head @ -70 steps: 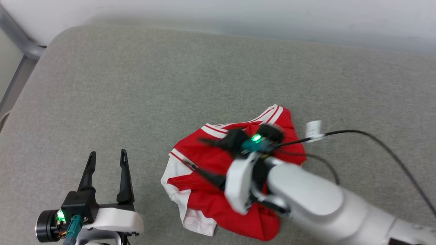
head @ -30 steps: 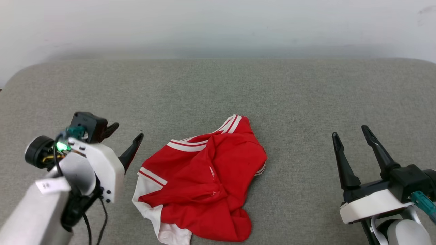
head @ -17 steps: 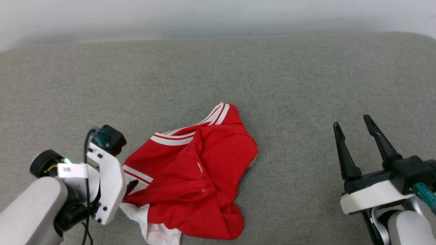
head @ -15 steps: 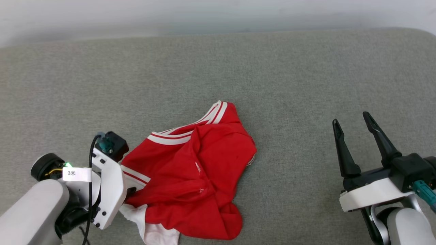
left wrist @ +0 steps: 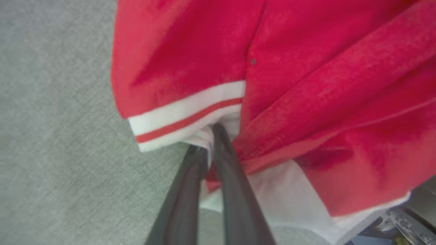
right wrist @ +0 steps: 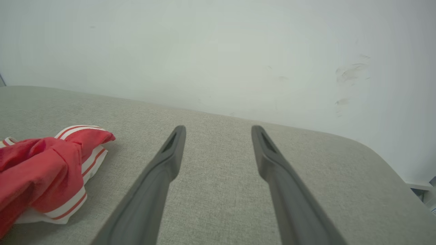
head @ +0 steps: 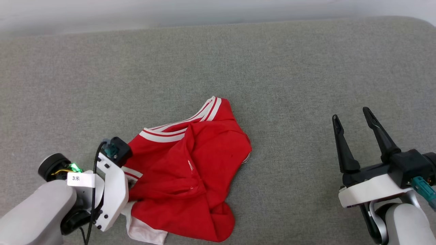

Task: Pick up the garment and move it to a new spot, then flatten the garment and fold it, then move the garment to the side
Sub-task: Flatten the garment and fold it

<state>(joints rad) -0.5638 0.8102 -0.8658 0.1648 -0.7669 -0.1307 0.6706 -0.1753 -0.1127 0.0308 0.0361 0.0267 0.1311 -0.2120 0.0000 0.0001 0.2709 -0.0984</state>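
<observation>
The garment (head: 190,170) lies crumpled on the grey cushion, red side up, with white striped trim along its far edge and a white sleeve at the near left. My left gripper (head: 128,185) sits at the garment's left edge, its fingers hidden under the wrist in the head view. In the left wrist view the left gripper (left wrist: 212,132) is shut on white sleeve cloth just below the striped trim of the garment (left wrist: 306,68). My right gripper (head: 351,114) stands open at the lower right, well apart from the cloth. The right wrist view shows the right gripper (right wrist: 218,129) open and the garment (right wrist: 41,163) at far left.
The grey fabric cushion (head: 238,61) stretches wide on all sides of the garment. A pale wall (right wrist: 204,51) rises behind its far edge. The cushion's rounded right corner (right wrist: 374,149) drops off beyond my right gripper.
My left gripper has come down from open beside the garment to its left edge and shut on the sleeve. The right arm has drawn back to the lower right. The camera has shifted.
</observation>
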